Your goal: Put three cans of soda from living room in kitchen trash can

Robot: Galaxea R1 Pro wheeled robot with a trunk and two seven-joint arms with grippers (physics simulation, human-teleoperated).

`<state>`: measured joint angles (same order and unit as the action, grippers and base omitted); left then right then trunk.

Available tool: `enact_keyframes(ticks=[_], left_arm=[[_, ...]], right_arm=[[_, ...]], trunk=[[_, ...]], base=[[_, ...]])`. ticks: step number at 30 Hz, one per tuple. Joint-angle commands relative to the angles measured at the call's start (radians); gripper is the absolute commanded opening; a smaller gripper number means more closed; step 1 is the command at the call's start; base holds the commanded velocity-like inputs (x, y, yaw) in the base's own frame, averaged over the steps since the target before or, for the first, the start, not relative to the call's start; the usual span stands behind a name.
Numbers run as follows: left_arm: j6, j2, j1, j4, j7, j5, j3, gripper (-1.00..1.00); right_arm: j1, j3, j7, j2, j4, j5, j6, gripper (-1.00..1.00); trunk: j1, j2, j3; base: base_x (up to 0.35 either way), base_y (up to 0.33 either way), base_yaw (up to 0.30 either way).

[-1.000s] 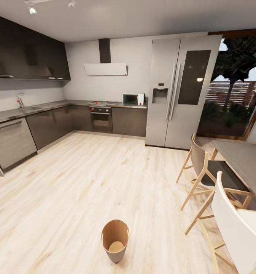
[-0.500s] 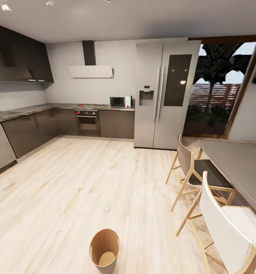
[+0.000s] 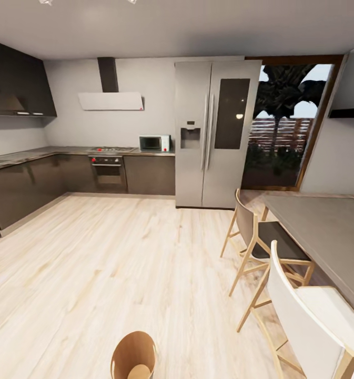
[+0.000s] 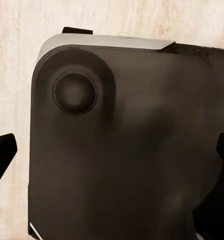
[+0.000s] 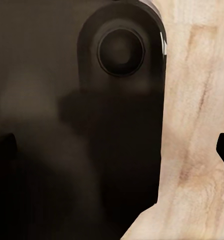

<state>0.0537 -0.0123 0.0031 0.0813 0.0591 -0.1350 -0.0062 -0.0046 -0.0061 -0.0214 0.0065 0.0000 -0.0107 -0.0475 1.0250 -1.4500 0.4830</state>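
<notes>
Kitchen floor (image 3: 119, 273) bears the tash can (image 3: 133, 358) (nothing visible inside).

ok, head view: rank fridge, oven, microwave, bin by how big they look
1. fridge, by far
2. oven
3. bin, cut off by the frame edge and nearest the camera, so unsure against the oven
4. microwave

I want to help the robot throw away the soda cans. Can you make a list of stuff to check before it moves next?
1. Bin found: ok. The tash can stands on the pale floor, close below the robot.
2. Bin open, no lid: ok.
3. Path clear: ok, the chairs stand off to the right.
4. Left claw holding a can: not ok, fingertips wide apart, nothing between.
5. Right claw holding a can: not ok, the same.
6. Cans already inside the bin: none visible.
</notes>
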Motion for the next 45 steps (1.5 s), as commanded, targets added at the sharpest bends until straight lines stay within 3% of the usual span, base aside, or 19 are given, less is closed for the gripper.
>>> enact_keyframes(ticks=[1, 20, 45], left_arm=[[0.000, 0.000, 0.000, 0.000, 0.000, 0.000, 0.000, 1.00], [0.000, 0.000, 0.000, 0.000, -0.001, -0.002, 0.002, 1.00], [0.000, 0.000, 0.000, 0.000, 0.000, -0.001, 0.002, 1.00]], right_arm=[[0.000, 0.000, 0.000, 0.000, 0.000, 0.000, 0.000, 1.00], [0.000, 0.008, 0.001, 0.001, 0.000, 0.011, 0.004, 1.00], [0.000, 0.012, 0.002, 0.001, 0.000, 0.015, 0.000, 1.00]], trunk=[[0.000, 0.000, 0.000], [0.000, 0.000, 0.000], [0.000, 0.000, 0.026]], base=[[0.010, 0.000, -0.020], [0.001, 0.000, 0.006], [0.000, 0.000, 0.197]])
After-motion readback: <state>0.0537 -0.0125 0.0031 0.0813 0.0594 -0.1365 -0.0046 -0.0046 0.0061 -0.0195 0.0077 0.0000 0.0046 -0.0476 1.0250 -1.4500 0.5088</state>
